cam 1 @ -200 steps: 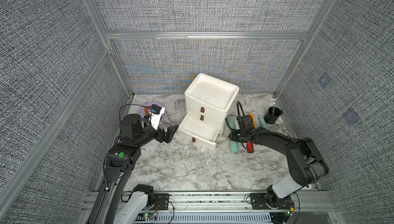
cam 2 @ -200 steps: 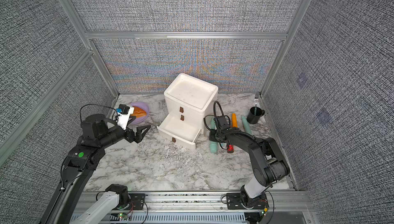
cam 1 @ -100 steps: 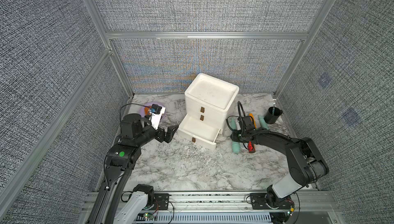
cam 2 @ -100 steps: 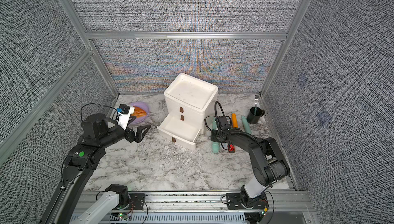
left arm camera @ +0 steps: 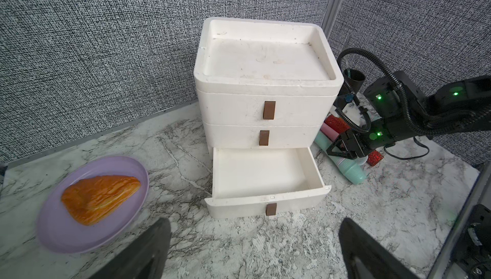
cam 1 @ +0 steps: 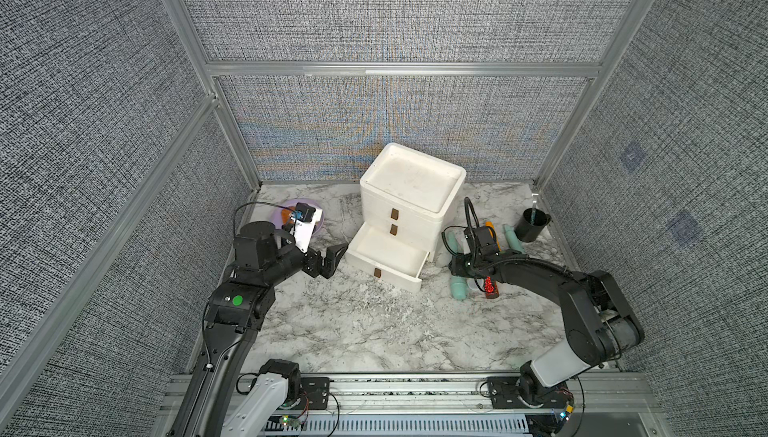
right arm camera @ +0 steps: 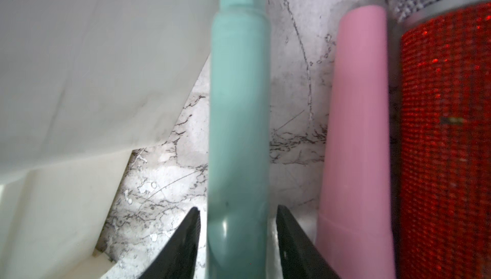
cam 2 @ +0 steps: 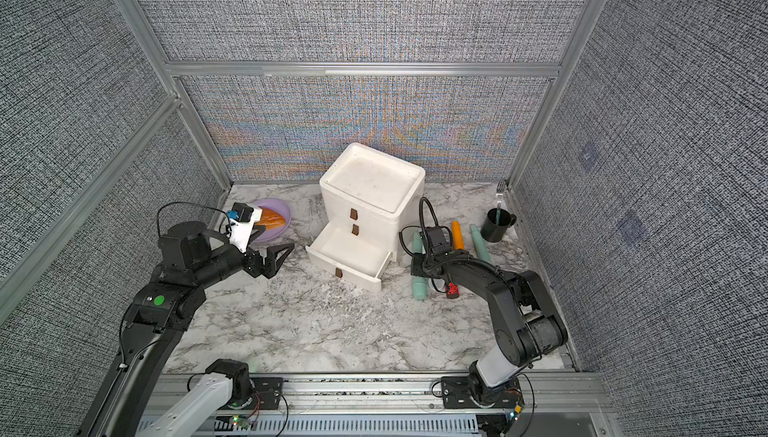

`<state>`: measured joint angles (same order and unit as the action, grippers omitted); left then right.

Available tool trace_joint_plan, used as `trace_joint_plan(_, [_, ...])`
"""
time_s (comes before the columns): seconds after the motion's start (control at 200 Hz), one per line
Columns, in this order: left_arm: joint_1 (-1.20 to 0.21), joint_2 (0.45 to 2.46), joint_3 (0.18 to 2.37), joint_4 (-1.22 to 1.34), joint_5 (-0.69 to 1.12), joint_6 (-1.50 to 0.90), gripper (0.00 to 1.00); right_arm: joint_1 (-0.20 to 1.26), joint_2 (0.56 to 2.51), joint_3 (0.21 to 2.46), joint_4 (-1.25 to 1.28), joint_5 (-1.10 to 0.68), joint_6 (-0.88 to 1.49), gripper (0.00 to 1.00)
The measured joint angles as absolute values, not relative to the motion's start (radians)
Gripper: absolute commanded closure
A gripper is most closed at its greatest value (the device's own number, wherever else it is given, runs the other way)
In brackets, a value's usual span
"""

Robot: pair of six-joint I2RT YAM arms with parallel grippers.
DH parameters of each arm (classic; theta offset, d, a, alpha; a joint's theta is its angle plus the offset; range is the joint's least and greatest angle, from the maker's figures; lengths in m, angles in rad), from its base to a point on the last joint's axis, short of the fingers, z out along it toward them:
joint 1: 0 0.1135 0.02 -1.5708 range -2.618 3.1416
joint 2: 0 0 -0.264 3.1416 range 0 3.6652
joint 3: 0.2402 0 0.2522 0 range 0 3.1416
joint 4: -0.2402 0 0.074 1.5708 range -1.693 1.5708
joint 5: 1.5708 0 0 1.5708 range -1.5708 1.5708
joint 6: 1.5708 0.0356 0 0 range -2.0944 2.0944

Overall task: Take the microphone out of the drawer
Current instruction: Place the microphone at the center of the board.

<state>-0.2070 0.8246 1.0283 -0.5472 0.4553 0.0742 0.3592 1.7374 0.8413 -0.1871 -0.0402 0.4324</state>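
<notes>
Right gripper jaws are sitting just clear of teal microphone beside drawer; left gripper is gaping wide; should be retreating straight up, not nudging it.

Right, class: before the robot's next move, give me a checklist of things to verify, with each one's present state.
1. Bottom drawer pulled open: ok.
2. No microphone inside it: ok, empty.
3. Red microphone lying on the table: ok.
4. Right claw not gripping the teal cylinder: ok, gap each side.
5. Left claw open, beside the drawer: ok.
6. Cylinder settled, won't roll: cannot tell.
</notes>
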Motion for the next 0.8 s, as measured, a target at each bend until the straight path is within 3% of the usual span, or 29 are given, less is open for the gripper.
trace_joint_plan(0.37, [-0.207, 0.830, 1.028, -0.547, 0.464, 0.074, 0.00, 0.359, 1.649, 0.878, -0.236, -0.034, 0.421, 0.39])
trace_joint_plan(0.48, [-0.207, 0.831, 1.028, -0.547, 0.469, 0.074, 0.00, 0.352, 1.600, 0.911, -0.266, -0.027, 0.409, 0.23])
trace_joint_plan(0.54, [-0.207, 0.837, 1.028, -0.547, 0.471, 0.074, 0.00, 0.337, 1.573, 0.937, -0.284, -0.024, 0.395, 0.03])
trace_joint_plan(0.801, [-0.207, 0.878, 1.045, -0.538, 0.469, 0.028, 0.00, 0.187, 1.539, 1.102, -0.334, -0.076, 0.319, 0.02])
